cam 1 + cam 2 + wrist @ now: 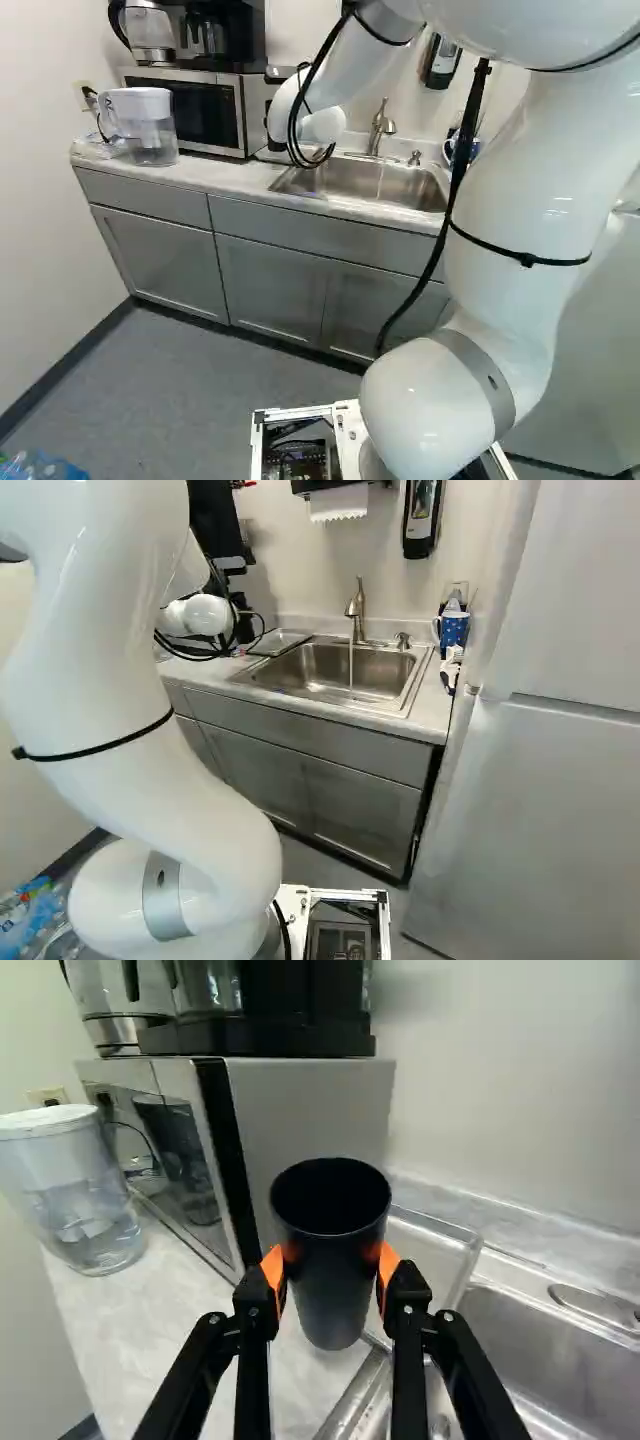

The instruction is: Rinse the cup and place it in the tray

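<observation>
Behind the white wrist in the right base view, a dark part of my gripper (243,622) seems to show; its fingers are hidden there. In the wrist view the gripper (332,1263) is shut on a black cup (330,1295), its orange pads pressing from both sides. The cup stands mouth up, and its inside looks dark. Close beyond and beside it lies a clear tray (455,1252), at the sink's edge. Whether the cup's base touches the counter I cannot tell. Water runs from the faucet (356,608) into the sink (335,670).
A microwave (300,1110) stands close beyond the cup, with a coffee maker on top. A water pitcher (150,125) stands on the counter (225,175). Right of the sink are a blue mug (453,630) and a refrigerator (540,800). A soap dispenser hangs on the wall.
</observation>
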You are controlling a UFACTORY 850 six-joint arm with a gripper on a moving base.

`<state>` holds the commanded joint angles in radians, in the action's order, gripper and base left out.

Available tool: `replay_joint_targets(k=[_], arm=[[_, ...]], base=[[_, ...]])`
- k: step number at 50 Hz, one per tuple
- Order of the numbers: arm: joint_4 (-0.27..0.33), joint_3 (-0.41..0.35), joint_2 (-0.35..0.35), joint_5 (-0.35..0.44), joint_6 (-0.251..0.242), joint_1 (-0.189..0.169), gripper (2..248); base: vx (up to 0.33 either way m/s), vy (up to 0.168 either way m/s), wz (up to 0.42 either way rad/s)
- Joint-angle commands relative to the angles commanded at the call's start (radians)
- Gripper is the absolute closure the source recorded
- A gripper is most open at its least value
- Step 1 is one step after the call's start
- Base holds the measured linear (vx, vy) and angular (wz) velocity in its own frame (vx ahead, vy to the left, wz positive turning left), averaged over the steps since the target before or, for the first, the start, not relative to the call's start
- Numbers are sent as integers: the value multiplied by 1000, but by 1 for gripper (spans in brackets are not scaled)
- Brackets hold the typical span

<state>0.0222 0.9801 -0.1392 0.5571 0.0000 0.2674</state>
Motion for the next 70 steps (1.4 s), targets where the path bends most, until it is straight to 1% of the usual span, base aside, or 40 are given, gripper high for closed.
replay_joint_targets(k=[24, 70], arm=[[0, -2, 2, 0, 0, -68, 139], [0, -37, 34, 0, 0, -194, 139]], base=[[0, 0, 0], [0, 0, 0]])
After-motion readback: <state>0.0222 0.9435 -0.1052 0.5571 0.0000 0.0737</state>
